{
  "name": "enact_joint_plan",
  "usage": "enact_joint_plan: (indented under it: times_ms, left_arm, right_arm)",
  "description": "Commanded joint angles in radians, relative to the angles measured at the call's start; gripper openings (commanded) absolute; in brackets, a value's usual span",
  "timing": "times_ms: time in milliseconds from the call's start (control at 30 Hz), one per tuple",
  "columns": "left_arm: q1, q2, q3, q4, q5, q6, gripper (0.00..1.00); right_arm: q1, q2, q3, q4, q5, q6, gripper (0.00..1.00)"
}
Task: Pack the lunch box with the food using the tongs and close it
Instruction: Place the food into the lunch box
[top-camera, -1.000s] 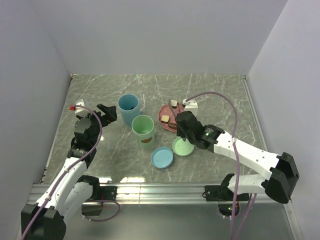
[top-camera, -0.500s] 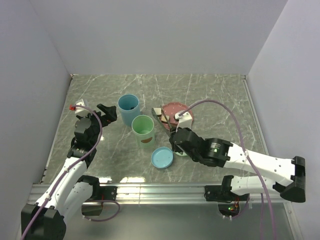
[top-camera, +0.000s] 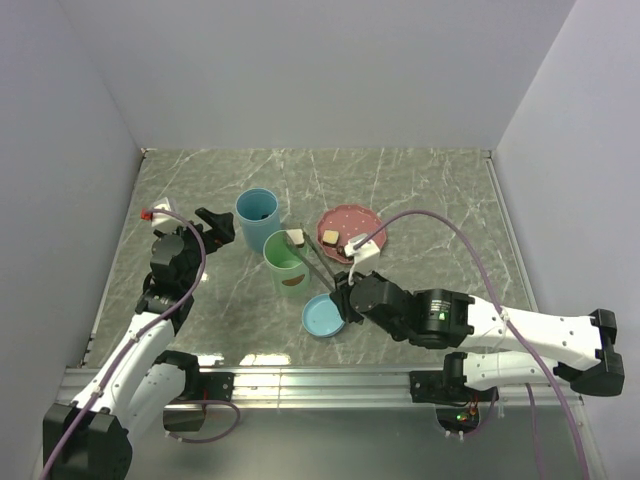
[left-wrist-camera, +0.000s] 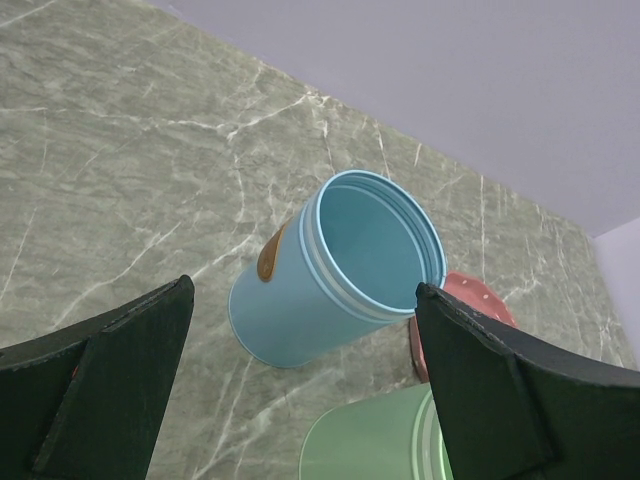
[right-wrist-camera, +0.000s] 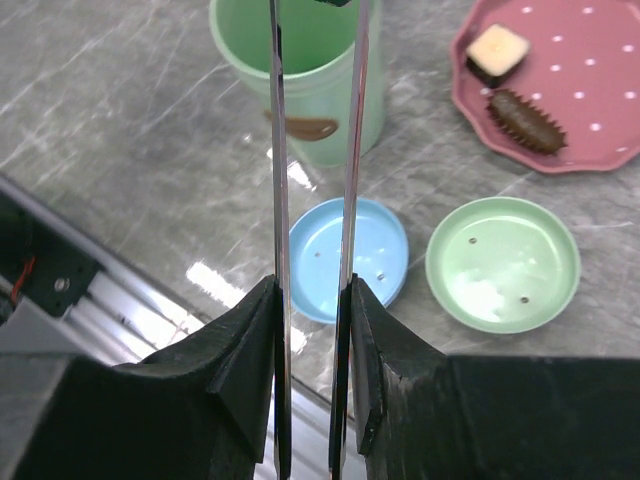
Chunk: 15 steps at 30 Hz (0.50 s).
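Observation:
The lunch box shows as two tall open tubs, one green (top-camera: 287, 264) and one blue (top-camera: 256, 218). My right gripper (top-camera: 343, 288) (right-wrist-camera: 312, 290) is shut on the grey metal tongs (top-camera: 318, 262) (right-wrist-camera: 277, 150). The tongs' tips pinch a cream-and-brown food block (top-camera: 294, 238) just over the green tub (right-wrist-camera: 300, 70). Another block (right-wrist-camera: 497, 50) and a brown elongated piece (right-wrist-camera: 525, 120) lie on the pink dotted plate (top-camera: 358, 216) (right-wrist-camera: 590, 60). My left gripper (top-camera: 214, 222) (left-wrist-camera: 302, 300) hangs open beside the blue tub (left-wrist-camera: 335, 270), holding nothing.
A blue lid (top-camera: 325, 316) (right-wrist-camera: 375, 250) and a green lid (right-wrist-camera: 503, 262) lie upturned on the marble table near the front rail (top-camera: 320, 378). In the top view my right arm covers the green lid. White walls close in three sides.
My right arm has swung left from the pink plate, carrying a food block in the tongs to above the green tub. The left arm has stayed still.

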<state>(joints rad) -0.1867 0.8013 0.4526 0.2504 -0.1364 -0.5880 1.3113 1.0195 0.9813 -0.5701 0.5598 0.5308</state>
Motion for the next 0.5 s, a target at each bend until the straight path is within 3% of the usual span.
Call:
enact_joint_plan:
  times_ms: [0,167,467]
  left_arm:
    - [0.0,0.004,0.0,0.052,0.006,-0.003,0.99]
    - [0.0,0.007,0.0,0.052,0.006,-0.003,0.99]
    - [0.0,0.001,-0.002,0.052,0.004,-0.003,0.99]
  right_arm:
    - [0.037,-0.002,0.011,0.047,0.035,0.008,0.18]
    - [0.042,-0.004,0.011,0.071,0.028,-0.008,0.19]
    - [0.04,0.019,0.017,0.07,0.029,-0.012,0.41]
